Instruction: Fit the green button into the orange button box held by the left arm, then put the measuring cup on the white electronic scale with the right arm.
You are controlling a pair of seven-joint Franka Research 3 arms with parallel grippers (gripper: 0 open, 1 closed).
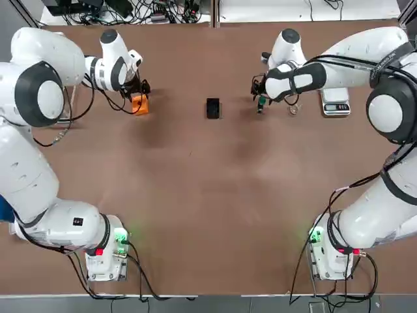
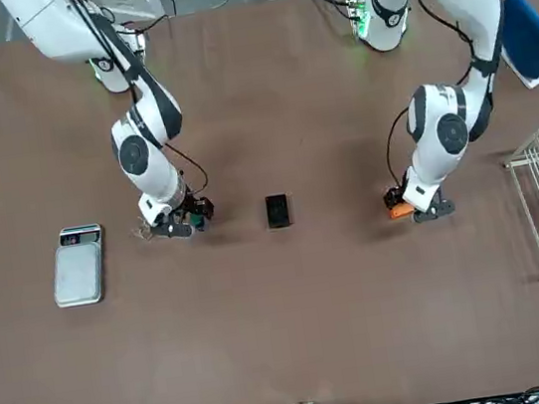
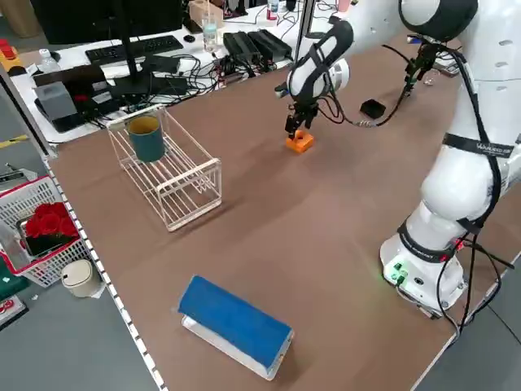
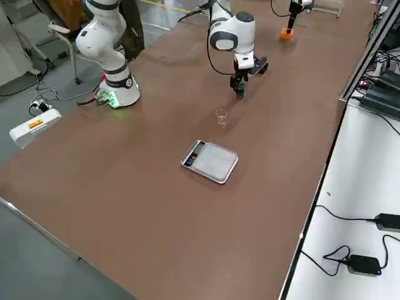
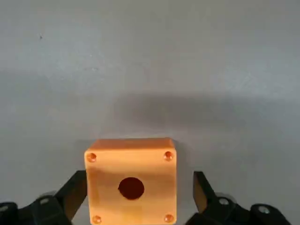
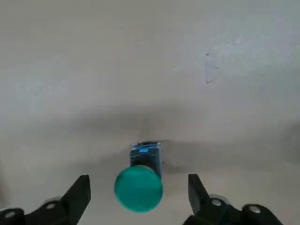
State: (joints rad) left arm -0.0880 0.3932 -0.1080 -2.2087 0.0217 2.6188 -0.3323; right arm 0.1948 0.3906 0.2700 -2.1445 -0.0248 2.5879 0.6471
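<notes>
The orange button box (image 5: 131, 180) stands on the table at the far left (image 1: 139, 104), its round hole facing up. My left gripper (image 5: 140, 182) is open and straddles it; a gap shows at one finger. Right of the table's middle, the green button (image 6: 138, 187) stands upright (image 1: 260, 103) between the fingers of my open right gripper (image 6: 138, 183), with space on both sides. The clear measuring cup (image 1: 294, 109) stands just right of that gripper. Beyond it lies the white electronic scale (image 1: 335, 103), its plate bare (image 4: 210, 161).
A flat black block (image 1: 213, 107) lies between the two grippers. A wire rack (image 3: 167, 175) holding a teal mug (image 3: 146, 137) stands at the robot's far left. A blue pad (image 3: 234, 324) lies near the left arm's base.
</notes>
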